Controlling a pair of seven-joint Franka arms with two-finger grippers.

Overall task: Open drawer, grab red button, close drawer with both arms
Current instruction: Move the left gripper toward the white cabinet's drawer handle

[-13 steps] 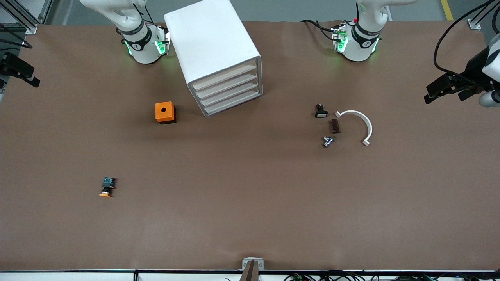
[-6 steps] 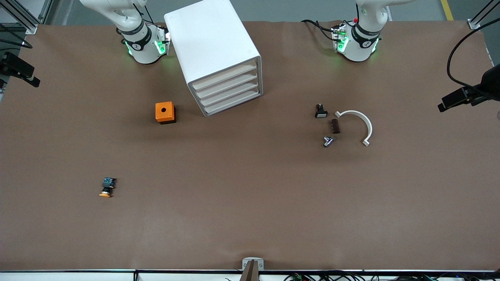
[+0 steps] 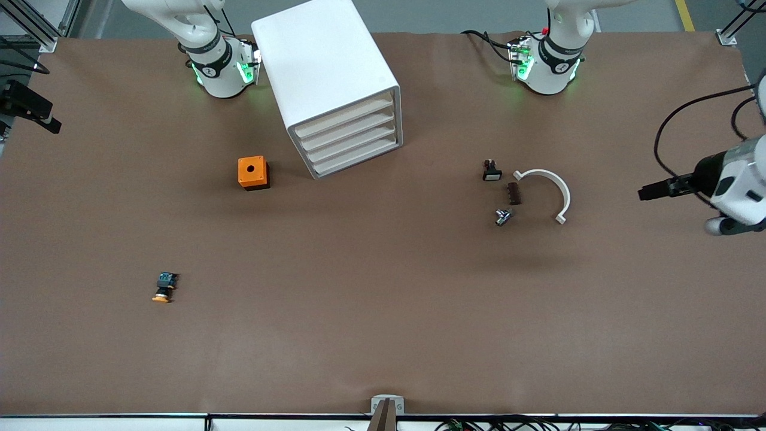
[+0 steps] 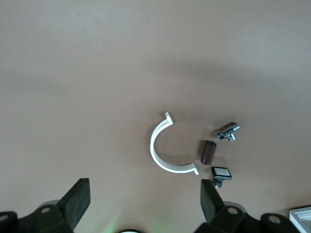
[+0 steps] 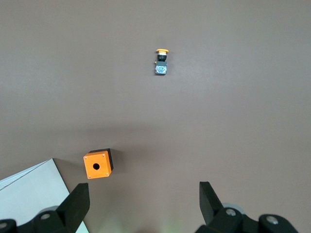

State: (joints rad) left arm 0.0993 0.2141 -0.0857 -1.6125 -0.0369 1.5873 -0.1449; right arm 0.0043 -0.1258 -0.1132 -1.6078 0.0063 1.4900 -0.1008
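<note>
The white drawer cabinet (image 3: 335, 84) stands between the arm bases with all its drawers (image 3: 350, 140) shut. The red-capped button is hidden. A yellow-orange-capped button (image 3: 163, 288) lies toward the right arm's end, nearer the front camera; it also shows in the right wrist view (image 5: 161, 62). My left gripper (image 3: 649, 193) hangs open and empty over the left arm's end of the table, and its wrist view (image 4: 145, 199) shows the white half ring and the small parts beyond the fingers. My right gripper (image 3: 48, 123) hangs open and empty over the right arm's end (image 5: 143, 201).
An orange box with a hole (image 3: 253, 172) sits beside the cabinet. A white half ring (image 3: 553, 190), a brown cylinder (image 3: 513, 193), a metal fitting (image 3: 502, 216) and a small black part with a white cap (image 3: 492, 172) lie together toward the left arm's end.
My left gripper has swung lower in the front view along the left arm's end of the table. My right arm has not moved. Nothing on the table moved.
</note>
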